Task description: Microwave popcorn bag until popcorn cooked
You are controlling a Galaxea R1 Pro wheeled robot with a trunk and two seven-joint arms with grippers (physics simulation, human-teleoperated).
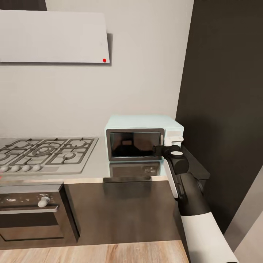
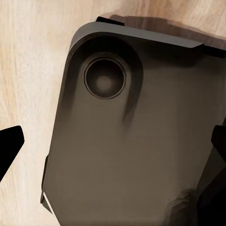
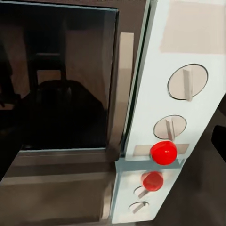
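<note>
A pale blue microwave (image 1: 144, 137) is being shown standing on the grey table (image 1: 98, 160), against the pale wall. Its dark glass door (image 1: 134, 144) is being seen shut, and whether the popcorn bag is sitting inside cannot be told through the glass. The right claw (image 1: 162, 150) is being held just in front of the microwave's white control panel (image 1: 172, 139), at the door's knob-side edge; whether it is clenched or released cannot be told. On that panel, two round knobs (image 3: 187, 83) and a red button (image 3: 163, 151) are being seen close up. Well to the left of the microwave, a gas hob (image 1: 44, 153) is being shown set into the table, with a black oven (image 1: 31, 215) beneath it. A dark tall cabinet (image 1: 226, 109) is standing just right of the microwave. The left wrist camera is being pointed at the robot's dark base (image 2: 136, 141) above a wooden floor (image 2: 28, 84).
</note>
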